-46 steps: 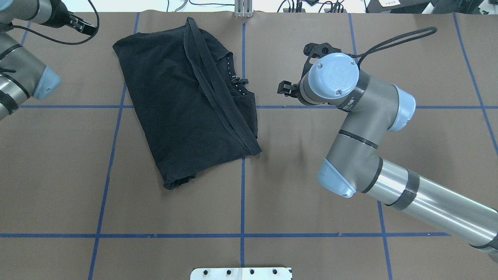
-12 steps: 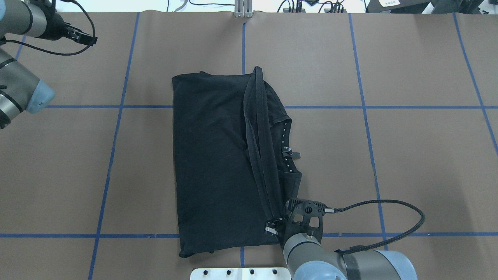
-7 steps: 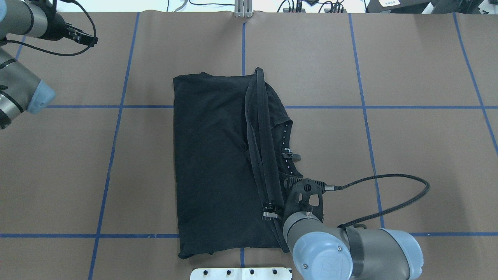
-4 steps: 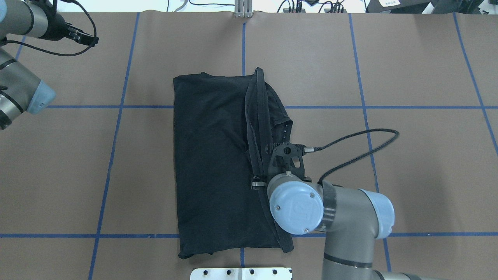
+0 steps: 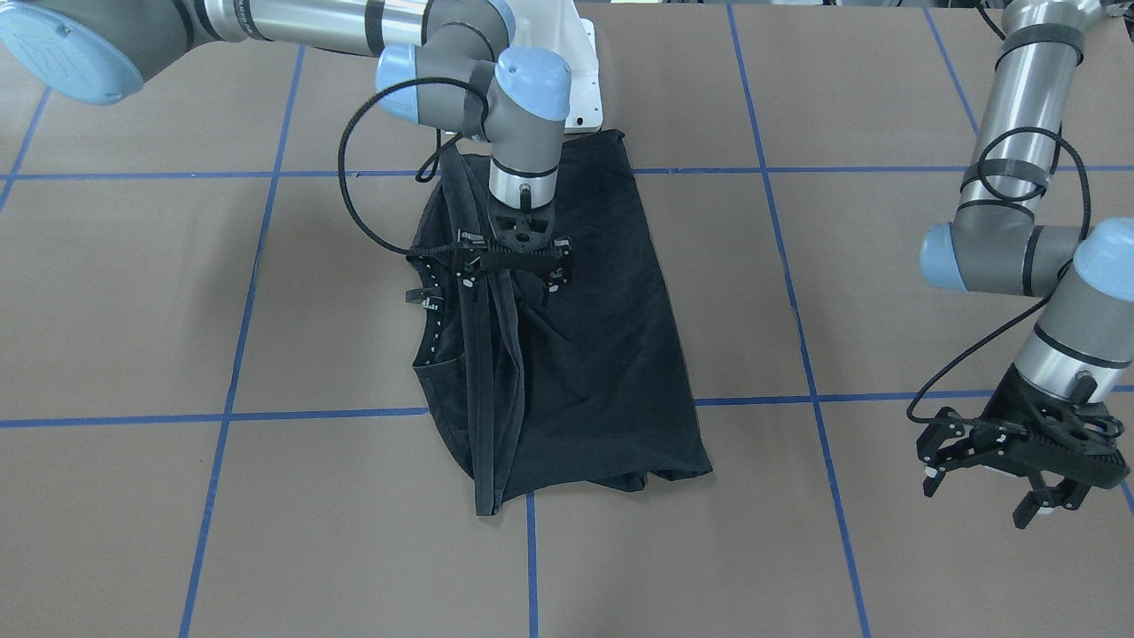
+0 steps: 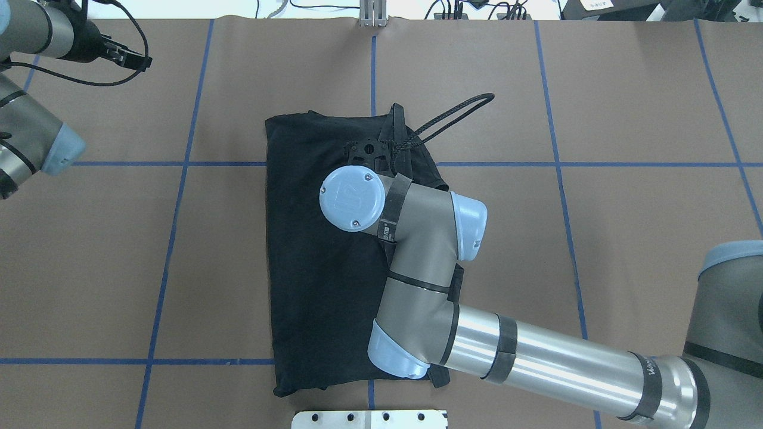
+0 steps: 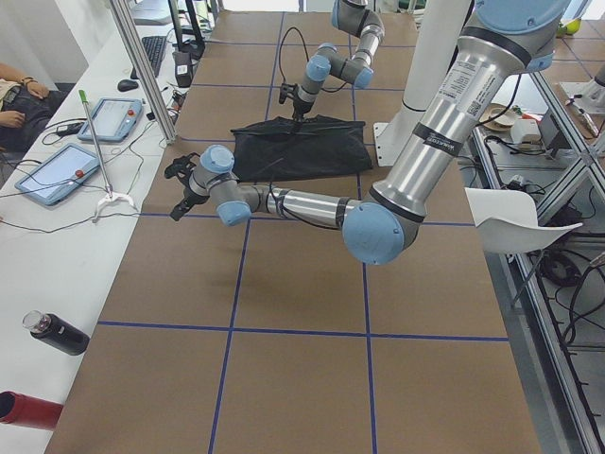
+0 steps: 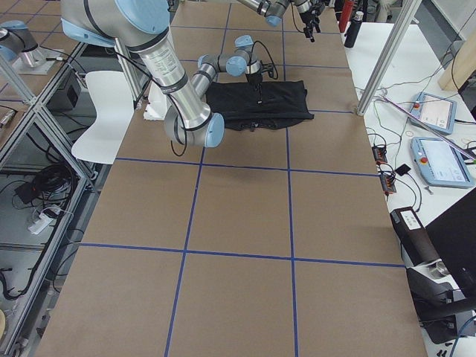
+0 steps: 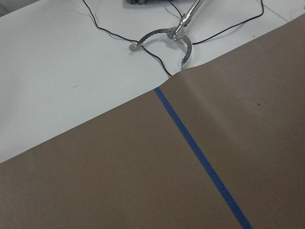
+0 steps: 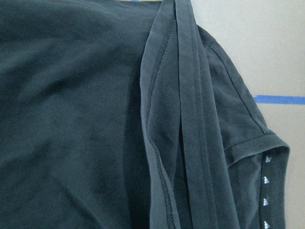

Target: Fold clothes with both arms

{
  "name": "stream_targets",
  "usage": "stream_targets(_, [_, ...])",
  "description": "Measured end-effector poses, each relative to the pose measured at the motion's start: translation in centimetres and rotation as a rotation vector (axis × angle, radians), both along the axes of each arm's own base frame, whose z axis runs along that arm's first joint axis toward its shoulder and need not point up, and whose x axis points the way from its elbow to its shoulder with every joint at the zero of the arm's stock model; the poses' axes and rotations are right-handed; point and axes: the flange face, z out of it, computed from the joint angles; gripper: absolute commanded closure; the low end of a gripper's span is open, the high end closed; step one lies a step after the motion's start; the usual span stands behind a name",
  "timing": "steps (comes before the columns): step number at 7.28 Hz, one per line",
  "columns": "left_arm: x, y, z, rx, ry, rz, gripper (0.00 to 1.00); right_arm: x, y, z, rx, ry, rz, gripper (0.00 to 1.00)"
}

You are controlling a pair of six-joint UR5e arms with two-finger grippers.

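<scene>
The clothes are one black T-shirt (image 6: pixel 310 238), folded into a long rectangle at the table's middle (image 5: pixel 602 337). A doubled hem band (image 10: pixel 190 119) runs along its length, beside the collar with small white triangles (image 10: pixel 266 181). My right gripper (image 5: pixel 509 275) stands open just over that band, near the shirt's middle, with nothing between its fingers. The right wrist view is filled with cloth and shows no fingers. My left gripper (image 5: pixel 992 487) hangs open and empty over bare table, far to the shirt's side (image 6: pixel 128 56).
Brown paper with blue tape lines (image 6: pixel 179 179) covers the table. The white pedestal base (image 6: pixel 369 419) sits at the near edge. A toothed metal tool (image 9: pixel 167 36) and cables lie past the paper's far edge. Tablets (image 7: pixel 57 175) and a person's arm (image 7: pixel 14 95) are at a side table.
Since the oldest frame the shirt went from slightly left to the centre and lies straight. In the last 1.6 s my right gripper moved along the hem band, away from the robot's base. Left arm still.
</scene>
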Motion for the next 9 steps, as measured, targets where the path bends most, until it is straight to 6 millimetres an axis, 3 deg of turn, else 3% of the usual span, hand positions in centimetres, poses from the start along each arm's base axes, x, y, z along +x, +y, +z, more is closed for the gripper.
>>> stream_targets(2, [0.2,0.0,0.1,-0.001,-0.001,0.002,0.0,-1.0,-0.6,1.9,-0.013,0.08,-0.038,0.0])
stream_targets(5, [0.4,0.1,0.0,-0.001,-0.001,0.006,0.0,-0.5,-0.6,3.2,-0.022,0.193,-0.103,0.01])
stream_targets(7, [0.5,0.1,0.0,-0.001,0.0,0.006,0.0,2.3,-0.6,5.4,-0.006,0.259,-0.164,0.01])
stream_targets(9, [0.5,0.1,-0.1,0.0,0.001,0.007,0.0,8.0,0.5,10.6,0.014,0.304,-0.21,0.01])
